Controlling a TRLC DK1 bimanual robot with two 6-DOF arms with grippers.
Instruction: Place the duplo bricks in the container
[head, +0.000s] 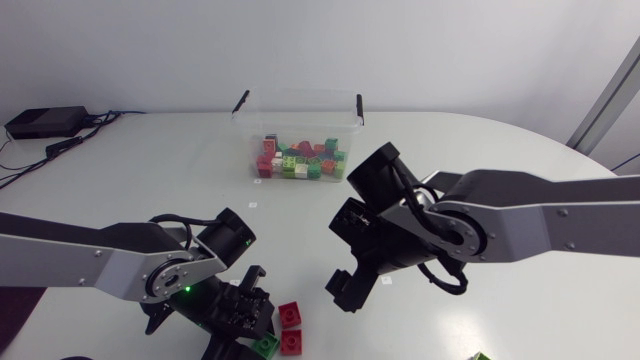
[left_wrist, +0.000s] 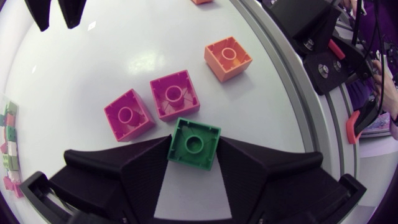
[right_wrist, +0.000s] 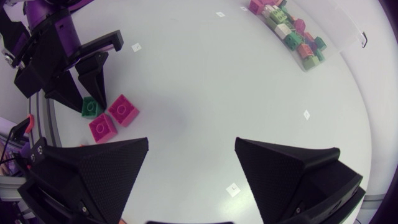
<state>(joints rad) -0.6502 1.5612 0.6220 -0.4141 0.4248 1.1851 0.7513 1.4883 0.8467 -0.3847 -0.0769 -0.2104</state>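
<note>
Your left tool (left_wrist: 194, 149) grips the green brick (left_wrist: 194, 142) from both sides, low on the counter (left_wrist: 93, 68), ready to lift it away from the pink brick (left_wrist: 175, 94) just beside it. Your right tool (right_wrist: 191, 142) hangs open and empty, well apart from the container (head: 300, 105)

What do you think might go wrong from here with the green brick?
The left gripper holds the green brick only at its fingertips, so it may slip. The red brick beside it may get knocked on lifting. The right gripper hangs near the path to the container.
</note>
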